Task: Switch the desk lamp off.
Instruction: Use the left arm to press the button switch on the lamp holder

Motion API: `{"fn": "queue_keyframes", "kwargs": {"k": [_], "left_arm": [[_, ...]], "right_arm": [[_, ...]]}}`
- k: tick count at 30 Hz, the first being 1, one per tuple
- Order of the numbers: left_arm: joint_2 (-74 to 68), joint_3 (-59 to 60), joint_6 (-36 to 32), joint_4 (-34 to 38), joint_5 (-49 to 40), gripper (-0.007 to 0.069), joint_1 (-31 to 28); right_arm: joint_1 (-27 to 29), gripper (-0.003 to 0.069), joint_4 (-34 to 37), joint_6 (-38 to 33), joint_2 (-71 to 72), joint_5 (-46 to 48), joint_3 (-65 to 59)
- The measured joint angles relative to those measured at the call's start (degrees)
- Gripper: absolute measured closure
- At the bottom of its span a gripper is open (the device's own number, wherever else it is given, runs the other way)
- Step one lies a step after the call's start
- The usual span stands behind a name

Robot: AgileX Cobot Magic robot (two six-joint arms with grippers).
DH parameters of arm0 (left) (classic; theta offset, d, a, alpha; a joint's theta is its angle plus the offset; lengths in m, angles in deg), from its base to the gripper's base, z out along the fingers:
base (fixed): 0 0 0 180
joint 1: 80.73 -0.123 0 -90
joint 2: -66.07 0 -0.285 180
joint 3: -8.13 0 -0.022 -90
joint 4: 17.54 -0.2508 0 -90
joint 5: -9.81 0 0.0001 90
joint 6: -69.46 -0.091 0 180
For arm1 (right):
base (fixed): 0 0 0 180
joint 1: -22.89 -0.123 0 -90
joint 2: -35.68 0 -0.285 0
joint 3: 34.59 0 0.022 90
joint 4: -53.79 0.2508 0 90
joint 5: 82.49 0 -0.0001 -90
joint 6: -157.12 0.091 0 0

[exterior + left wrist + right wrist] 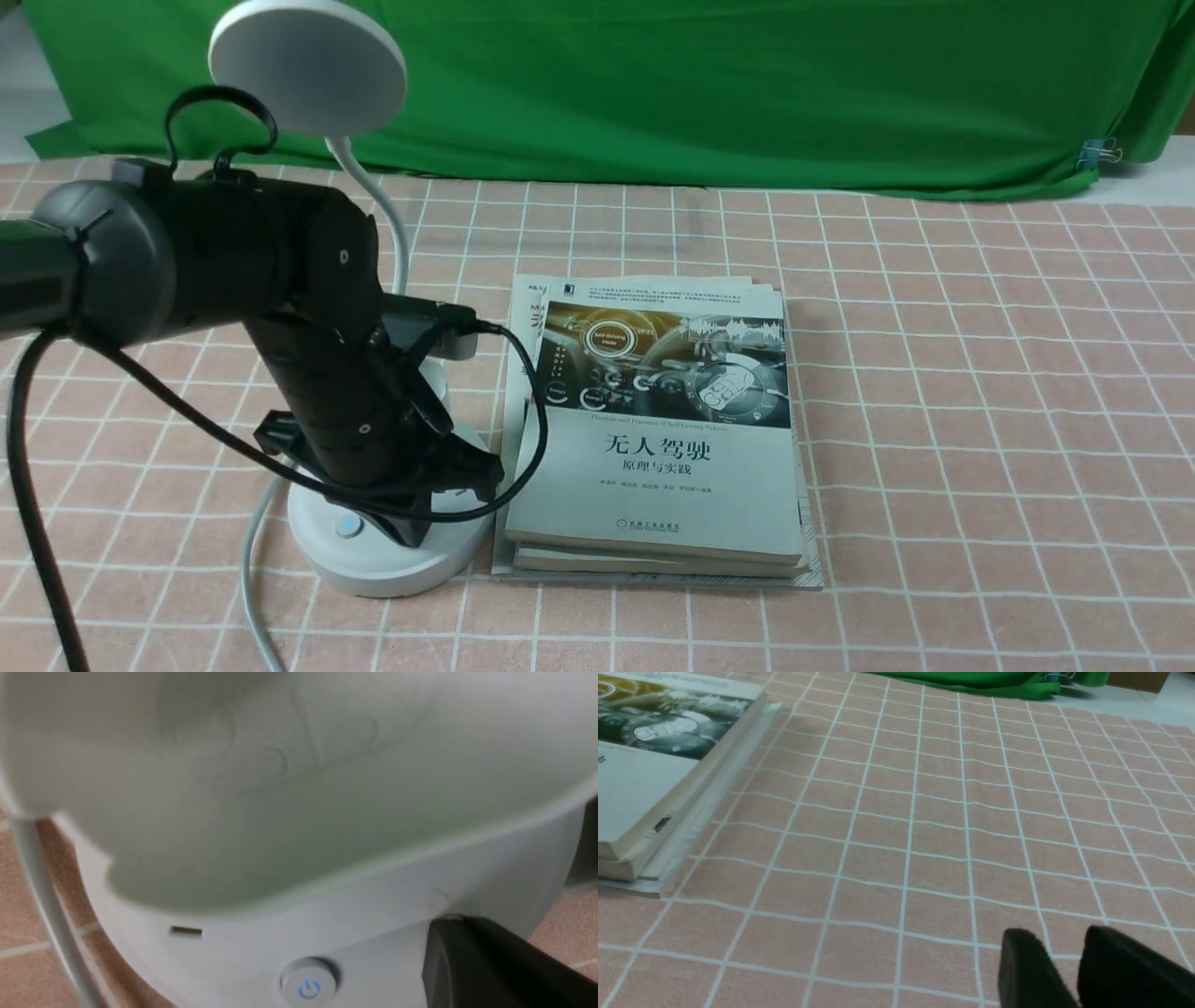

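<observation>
The white desk lamp [392, 569] stands at the left on the checked cloth, its flat disc head [308, 65] raised on a thin gooseneck [387, 215]. I cannot tell from the head whether it is lit. A small round button [348, 528] on the base glows blue. In the left wrist view this is a power button [308, 987] below the cup-shaped holder [280, 788]. My left gripper [415, 532] points down at the base; its dark fingers [467, 961] are together, their tip touching the base beside the button. My right gripper [1064, 945] hovers well above bare cloth, holding nothing.
A stack of books [653, 439] lies right against the lamp base, also seen as the book stack [658, 765] in the right wrist view. The lamp's white cord [252, 579] runs toward the front edge. A green backdrop [700, 84] closes off the far side.
</observation>
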Motion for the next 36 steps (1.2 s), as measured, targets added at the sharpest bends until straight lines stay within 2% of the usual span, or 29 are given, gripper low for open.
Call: {"fn": "queue_keyframes", "kwargs": {"k": [18, 25, 36], "left_arm": [[14.34, 1.92, 0.20, 0.07, -0.92, 0.0619, 0.00], [11.32, 2.10, 0.34, 0.07, 3.21, 0.0619, 0.00], [1.53, 2.02, 0.34, 0.07, 2.28, 0.0619, 0.00]], "right_arm": [[0.00, 0.0417, 0.00, 0.00, 0.00, 0.00, 0.00], [0.00, 0.0417, 0.00, 0.00, 0.00, 0.00, 0.00], [0.00, 0.0417, 0.05, 0.00, 0.00, 0.00, 0.00]]}}
